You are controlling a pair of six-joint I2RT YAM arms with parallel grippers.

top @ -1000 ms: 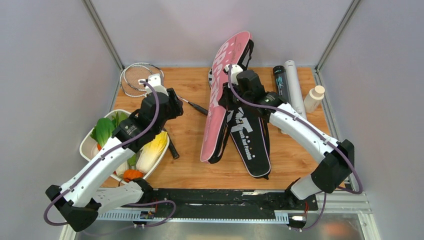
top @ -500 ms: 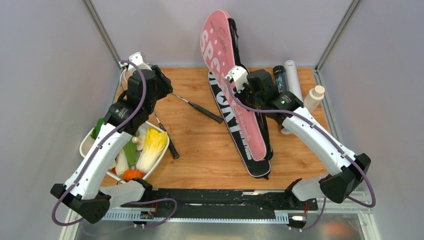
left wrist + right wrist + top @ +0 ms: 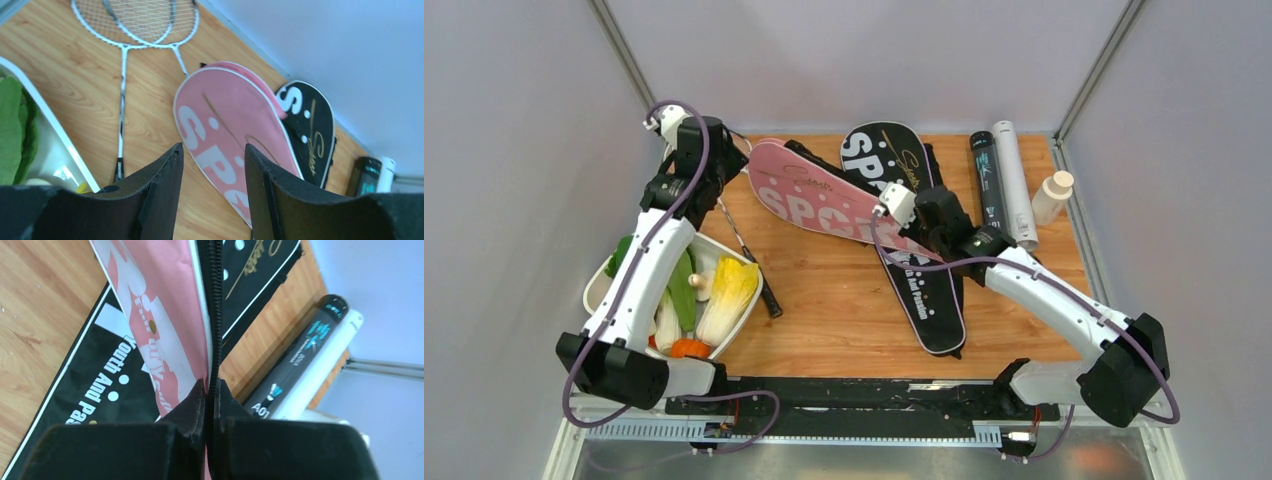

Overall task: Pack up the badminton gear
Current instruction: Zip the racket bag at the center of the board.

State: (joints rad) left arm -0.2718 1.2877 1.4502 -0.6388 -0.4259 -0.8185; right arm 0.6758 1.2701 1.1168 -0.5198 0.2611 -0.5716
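Observation:
My right gripper (image 3: 911, 232) is shut on the zipper edge of the pink "SPORT" bag (image 3: 824, 197), which it holds up slanted above the table's middle; its jaws pinch the zipper in the right wrist view (image 3: 210, 386). The pink bag (image 3: 160, 310) overlaps the black bag (image 3: 929, 290). Two rackets (image 3: 135, 22) lie at the back left, one shaft running forward beside the tray, the other right, under the pink bag. My left gripper (image 3: 212, 155) is open and empty, above the wood between the rackets and the pink bag (image 3: 230, 125). The black tube (image 3: 986, 178) and white tube (image 3: 1014, 180) lie at the back right. No shuttlecock shows clearly.
A white tray of vegetables (image 3: 596, 290) stands at the front left under my left arm. A small white bottle with a tan cap (image 3: 1052, 197) stands at the right edge beside the tubes. Grey walls close the back and sides.
My right gripper swung the pink bag from upright down and left until it is held slanted above the table. My left arm moved back into the far left corner above the rackets.

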